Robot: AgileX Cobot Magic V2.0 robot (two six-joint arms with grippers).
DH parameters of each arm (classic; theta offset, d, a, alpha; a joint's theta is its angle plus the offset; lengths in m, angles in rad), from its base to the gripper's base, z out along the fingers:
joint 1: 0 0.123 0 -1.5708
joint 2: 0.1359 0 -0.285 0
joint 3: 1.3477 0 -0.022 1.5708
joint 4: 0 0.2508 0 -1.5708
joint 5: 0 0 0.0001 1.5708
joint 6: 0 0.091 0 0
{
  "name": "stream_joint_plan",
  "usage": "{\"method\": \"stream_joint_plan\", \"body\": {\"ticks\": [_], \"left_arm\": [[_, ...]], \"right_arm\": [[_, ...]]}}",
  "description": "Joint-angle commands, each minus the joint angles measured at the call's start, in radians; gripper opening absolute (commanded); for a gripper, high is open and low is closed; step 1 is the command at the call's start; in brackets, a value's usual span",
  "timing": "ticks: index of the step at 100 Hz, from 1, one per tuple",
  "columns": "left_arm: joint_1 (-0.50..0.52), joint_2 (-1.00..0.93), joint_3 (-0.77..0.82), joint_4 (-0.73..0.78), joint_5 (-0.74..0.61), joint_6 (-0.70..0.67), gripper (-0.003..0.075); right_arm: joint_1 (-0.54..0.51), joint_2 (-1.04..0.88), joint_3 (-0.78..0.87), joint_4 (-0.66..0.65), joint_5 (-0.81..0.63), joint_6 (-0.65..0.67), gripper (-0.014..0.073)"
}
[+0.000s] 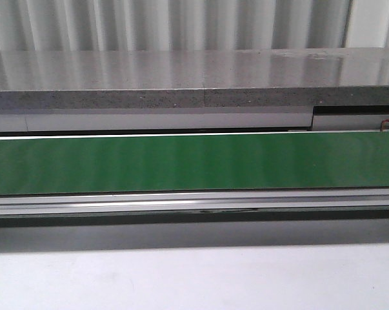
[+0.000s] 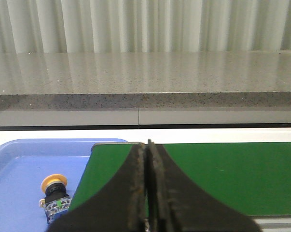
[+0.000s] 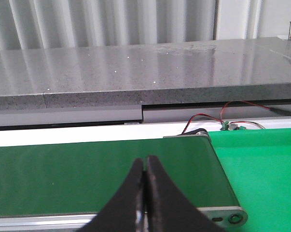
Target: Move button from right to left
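Both grippers, left (image 2: 147, 193) & right (image 3: 145, 193), clenched empty; button (image 2: 53, 198) in blue tray (image 2: 20, 159); open right wide before grasping.

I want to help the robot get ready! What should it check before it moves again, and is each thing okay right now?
1. Left end effector holds nothing: ok, its fingers are pressed together with nothing between them.
2. Right end effector holds nothing: ok, shut the same way.
3. Button located: ok, it rests in the blue tray beside the green belt, orange cap up.
4. Another button waiting on the right: cannot tell, none shows in any view.
5. End effector open enough to grab: not ok, both are shut.
6. Belt moving or stopped: cannot tell.
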Motion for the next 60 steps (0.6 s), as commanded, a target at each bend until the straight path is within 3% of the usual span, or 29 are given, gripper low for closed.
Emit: {"method": "stream_joint_plan", "body": {"ticks": [1,60], "left_arm": [[-0.009,-0.035,0.024,-0.005,-0.085,-0.008,-0.0020],[-0.009,-0.035,0.024,-0.005,-0.085,-0.008,-0.0020]], "right_arm": [[0.000,-0.038,0.008,-0.012,-0.105,0.019,-0.0068],[0.000,-0.053,0.048,0.007,-0.142,0.024,-0.0068]]}}
